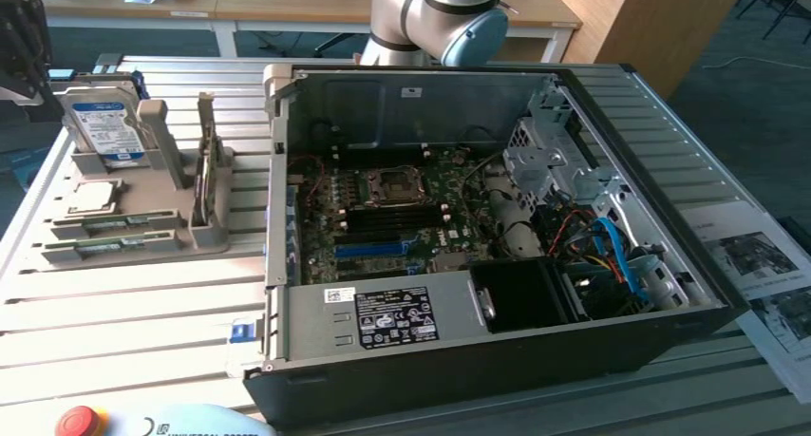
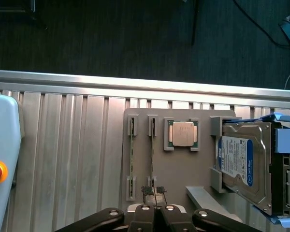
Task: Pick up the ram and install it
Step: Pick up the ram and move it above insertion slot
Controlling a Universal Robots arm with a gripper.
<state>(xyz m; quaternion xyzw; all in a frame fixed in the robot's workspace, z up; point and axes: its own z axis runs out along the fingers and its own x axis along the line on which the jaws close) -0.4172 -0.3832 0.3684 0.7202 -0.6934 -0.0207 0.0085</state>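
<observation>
at the exterior view's left, a grey holder (image 1: 190,229) sits on the slatted counter (image 1: 127,312). a red button (image 1: 79,422) shows at the lower left corner. running down from the upper left, the holder carries a hard drive (image 1: 99,123) propped up, then a silver chip (image 1: 91,197) lying flat. below the chip is the ram (image 1: 112,224), on its long edge in a slot, with a second stick (image 1: 112,247) in the next slot just beside it. in the centre an open pc case (image 1: 507,360) lies on its side with the motherboard (image 1: 393,208) facing up. the arm (image 1: 443,13) rises behind the case at the top. papers (image 1: 773,265) lie at the right edge. in the wrist view the end effector (image 2: 154,190) is closed on nothing, above the holder and in line with the ram's near end.
</observation>
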